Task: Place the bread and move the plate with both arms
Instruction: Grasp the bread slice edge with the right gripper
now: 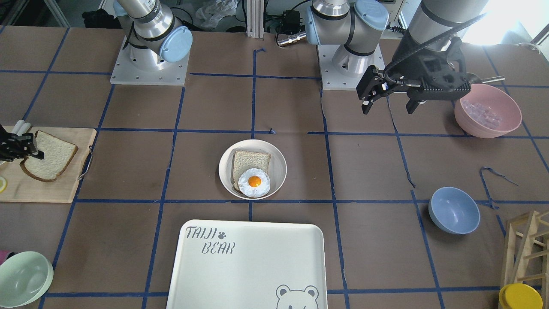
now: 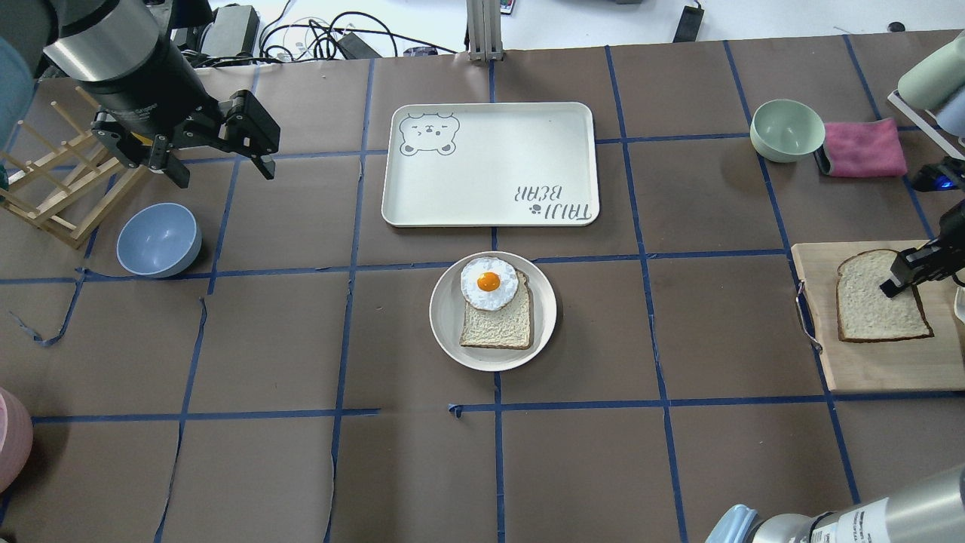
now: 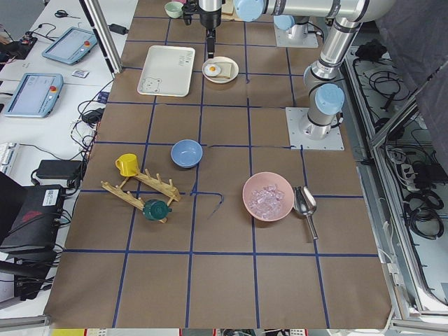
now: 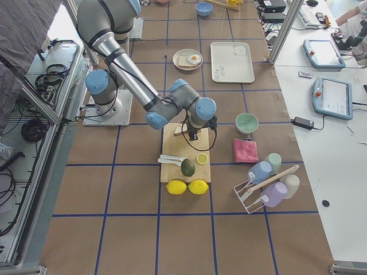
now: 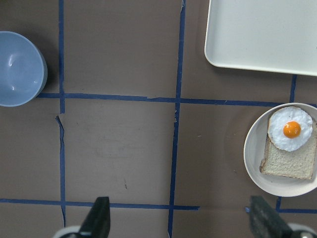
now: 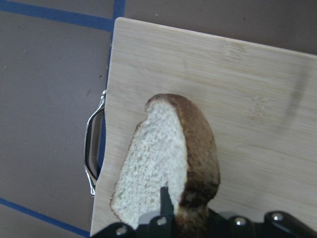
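Observation:
The bread (image 2: 874, 302), a dark-crusted slice with one rounded end, is on the wooden cutting board (image 2: 867, 366) at the right. My right gripper (image 2: 901, 277) is shut on the slice's edge. In the right wrist view the bread (image 6: 163, 163) is tilted up on edge between my fingers (image 6: 166, 201). The plate (image 2: 446, 326) sits mid-table and holds a squarer slice (image 2: 497, 324) with a fried egg (image 2: 488, 283) on it. My left gripper (image 2: 220, 164) is open and empty, hovering high at the far left, well away from the plate (image 5: 252, 153).
The bear-printed tray (image 2: 490, 162) lies just beyond the plate. A blue bowl (image 2: 158, 240) and a wooden rack (image 2: 53, 188) are clear of my left arm. A mint bowl (image 2: 786, 130) and pink cloth (image 2: 863, 147) lie beyond the board. A pink bowl (image 1: 487, 110) is near the left base.

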